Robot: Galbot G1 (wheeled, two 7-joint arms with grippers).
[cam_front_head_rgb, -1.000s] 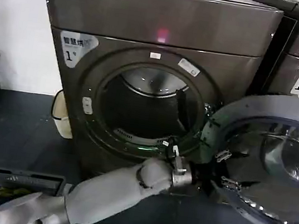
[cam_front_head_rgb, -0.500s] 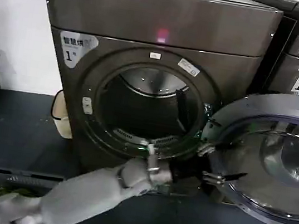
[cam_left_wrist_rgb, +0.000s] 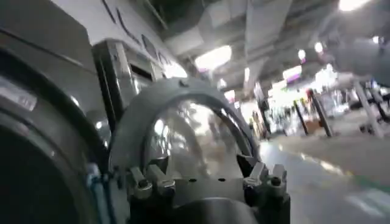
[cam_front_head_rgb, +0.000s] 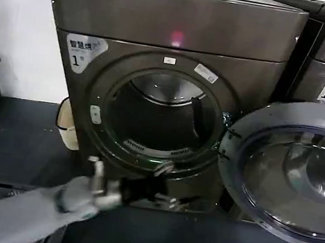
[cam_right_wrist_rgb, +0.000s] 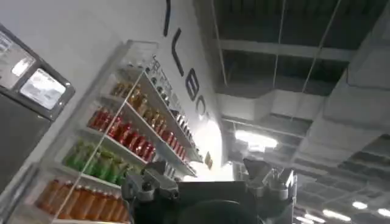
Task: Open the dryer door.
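A: Where is the dryer door (cam_front_head_rgb: 292, 171) in the head view?

B: At about three o'clock from the dryer's round opening (cam_front_head_rgb: 159, 121). It stands swung wide, hinged at the opening's right edge, with its inner face and glass bowl turned toward the camera. It is round, so there is no real long axis; the disc stands upright and reaches to the picture's right edge, which cuts it off.

A: And the left gripper (cam_front_head_rgb: 164, 169)?

B: It sits low in front of the dryer (cam_front_head_rgb: 168, 43), at about six o'clock from the opening, at the end of the grey left arm that comes in from seven o'clock. It is apart from the door. The arm is smeared in that view and the jaws are dark against the dark machine, so from there I cannot tell how they stand.

A: Does the left wrist view help?

B: Yes. There the left gripper (cam_left_wrist_rgb: 207, 179) has its jaws spread apart with nothing between them, and the door (cam_left_wrist_rgb: 183, 131) rises behind them.

A: The right gripper (cam_right_wrist_rgb: 210, 182)?

B: In the right wrist view its jaws stand apart, holding nothing, pointed up toward a ceiling and shelves of bottles (cam_right_wrist_rgb: 109, 158).
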